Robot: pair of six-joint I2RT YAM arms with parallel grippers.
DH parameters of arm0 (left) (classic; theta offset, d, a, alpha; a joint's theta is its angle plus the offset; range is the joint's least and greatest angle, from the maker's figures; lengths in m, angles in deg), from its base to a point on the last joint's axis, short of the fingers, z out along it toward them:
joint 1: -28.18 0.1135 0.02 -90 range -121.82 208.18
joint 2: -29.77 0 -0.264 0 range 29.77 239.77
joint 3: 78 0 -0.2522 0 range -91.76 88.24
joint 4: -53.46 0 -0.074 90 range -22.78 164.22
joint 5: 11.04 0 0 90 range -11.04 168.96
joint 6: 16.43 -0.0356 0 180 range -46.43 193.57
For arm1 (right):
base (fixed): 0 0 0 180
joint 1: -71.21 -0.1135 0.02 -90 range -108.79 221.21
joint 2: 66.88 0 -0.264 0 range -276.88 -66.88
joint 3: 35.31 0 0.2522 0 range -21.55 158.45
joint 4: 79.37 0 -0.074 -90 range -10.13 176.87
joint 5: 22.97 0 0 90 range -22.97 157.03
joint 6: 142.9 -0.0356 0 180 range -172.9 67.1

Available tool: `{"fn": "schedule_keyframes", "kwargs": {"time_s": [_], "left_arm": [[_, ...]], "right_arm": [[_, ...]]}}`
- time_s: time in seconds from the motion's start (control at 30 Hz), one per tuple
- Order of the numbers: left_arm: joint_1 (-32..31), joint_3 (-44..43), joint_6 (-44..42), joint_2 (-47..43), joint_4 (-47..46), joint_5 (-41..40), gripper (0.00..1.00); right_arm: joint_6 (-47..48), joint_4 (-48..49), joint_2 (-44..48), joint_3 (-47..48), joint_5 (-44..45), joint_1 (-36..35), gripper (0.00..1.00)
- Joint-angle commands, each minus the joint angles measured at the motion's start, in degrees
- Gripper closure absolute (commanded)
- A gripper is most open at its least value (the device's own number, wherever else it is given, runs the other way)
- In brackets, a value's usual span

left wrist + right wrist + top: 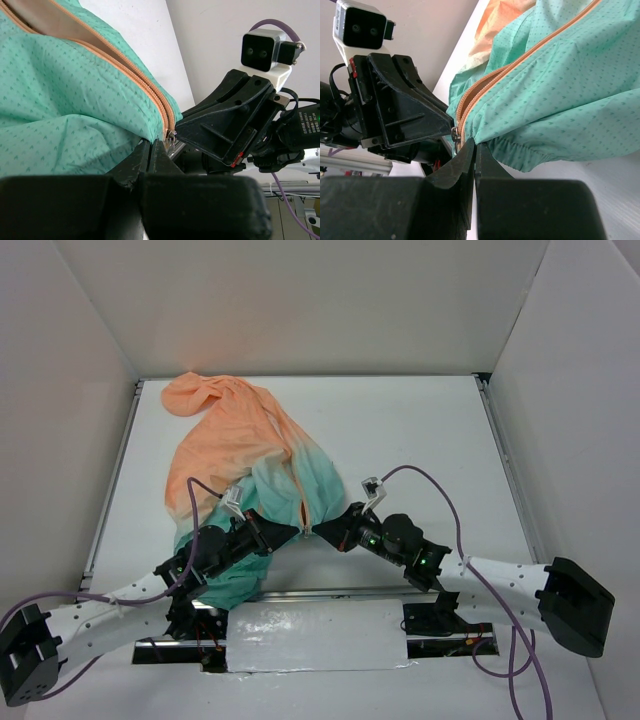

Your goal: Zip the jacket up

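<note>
The jacket (pixel 250 455) lies on the table, peach-orange at the far end and teal at the near hem. Its orange zipper (pixel 302 502) runs down to the hem, with the metal slider (pixel 171 135) at the bottom end; the slider also shows in the right wrist view (pixel 454 134). My left gripper (pixel 290 532) is shut on the teal hem (pixel 115 145) just left of the zipper. My right gripper (pixel 318 530) is shut on the hem (pixel 530 145) just right of it. The two grippers' tips nearly touch, with the slider between them.
White walls enclose the table on three sides. A white padded strip (pixel 315 635) lies along the near edge between the arm bases. Purple cables (pixel 440 490) loop from both wrists. The right half of the tabletop (pixel 430 430) is bare white.
</note>
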Motion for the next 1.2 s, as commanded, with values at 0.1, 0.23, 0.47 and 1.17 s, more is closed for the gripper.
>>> {"fn": "schedule_keyframes", "kwargs": {"time_s": [0.1, 0.23, 0.47, 1.17], "left_arm": [[0.3, -1.0, 0.0, -2.6, -1.3, -0.9, 1.0], [0.2, -1.2, -0.3, -3.5, -0.6, -1.4, 1.0], [0.2, -1.0, 0.0, -2.1, -2.0, -0.9, 1.0], [0.2, 0.4, 1.2, -1.7, -4.5, 0.2, 1.0]], "right_arm": [[0.6, 2.9, -0.5, 1.0, 0.4, 0.4, 1.0], [0.3, 3.6, -0.1, -0.2, 0.1, 0.4, 1.0], [0.7, 3.6, 0.5, 0.0, -0.9, 0.4, 1.0], [0.6, 4.5, -1.3, 1.0, 0.1, 0.5, 1.0]]}}
